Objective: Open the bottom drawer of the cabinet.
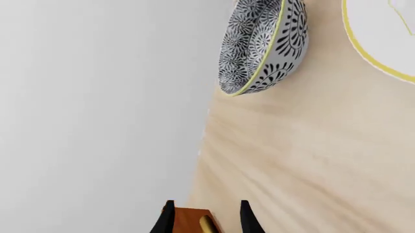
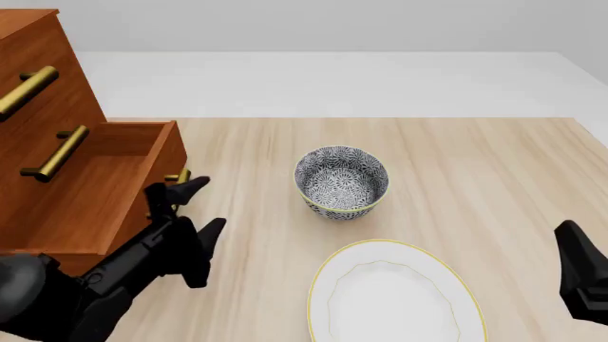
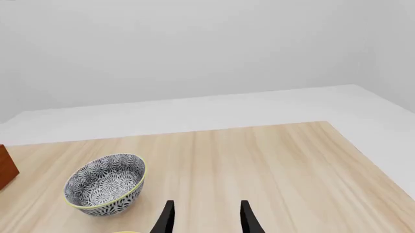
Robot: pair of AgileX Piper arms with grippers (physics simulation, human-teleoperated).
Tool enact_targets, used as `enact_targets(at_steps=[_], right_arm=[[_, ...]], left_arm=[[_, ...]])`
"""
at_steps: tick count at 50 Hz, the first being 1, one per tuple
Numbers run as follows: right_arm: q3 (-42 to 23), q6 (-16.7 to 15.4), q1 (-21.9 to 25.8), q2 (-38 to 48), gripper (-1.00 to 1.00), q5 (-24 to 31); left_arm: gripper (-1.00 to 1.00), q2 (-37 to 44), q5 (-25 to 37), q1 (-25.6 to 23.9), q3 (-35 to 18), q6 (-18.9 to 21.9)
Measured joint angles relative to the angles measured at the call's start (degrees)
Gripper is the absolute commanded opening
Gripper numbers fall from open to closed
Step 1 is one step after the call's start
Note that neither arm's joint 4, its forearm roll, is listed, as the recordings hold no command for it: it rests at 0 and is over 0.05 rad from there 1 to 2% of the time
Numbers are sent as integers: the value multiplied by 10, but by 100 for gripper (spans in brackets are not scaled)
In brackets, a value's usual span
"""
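The reddish-brown cabinet (image 2: pixel 48 107) stands at the table's far left. Its bottom drawer (image 2: pixel 95 189) is pulled well out, showing an empty wooden box. The drawer's brass handle (image 2: pixel 181 176) peeks out at its front. My left gripper (image 2: pixel 209 202) is open right at that front. In the left wrist view the drawer's front edge (image 1: pixel 186 221) and the brass handle (image 1: pixel 207 224) lie between the fingers of the left gripper (image 1: pixel 206 213). My right gripper (image 3: pixel 206 216) is open and empty, and it shows at the front view's right edge (image 2: pixel 574 246).
A patterned black-and-white bowl (image 2: pixel 342 182) stands mid-table, also in the left wrist view (image 1: pixel 259 43) and the right wrist view (image 3: pixel 104 187). A white yellow-rimmed plate (image 2: pixel 394 296) lies near the front edge. Two upper drawers with brass handles (image 2: pixel 57 153) stay closed.
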Motion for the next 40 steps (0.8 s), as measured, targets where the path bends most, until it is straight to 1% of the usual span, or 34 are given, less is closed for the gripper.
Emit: enact_targets(at_steps=[9,16,20,26,31,40], right_arm=[[-1,1,0,0,100,-1],[-3,3,0,0,100,-1],[-3,3,1,0,100,-1],[-5,3,3,0,100,0],[-6,3,4,0,100,1],[-11,4,6,0,100,3]], left_arm=[[100,-48,0,-27,20,-17],[100,-79,0,-43,31,-40],[100,-107,18,-50,33,-55],[100,-163,73,-57,25,-82],[100,-215,133,-58,12,-104],[100,-291,228,-57,-17,-130]])
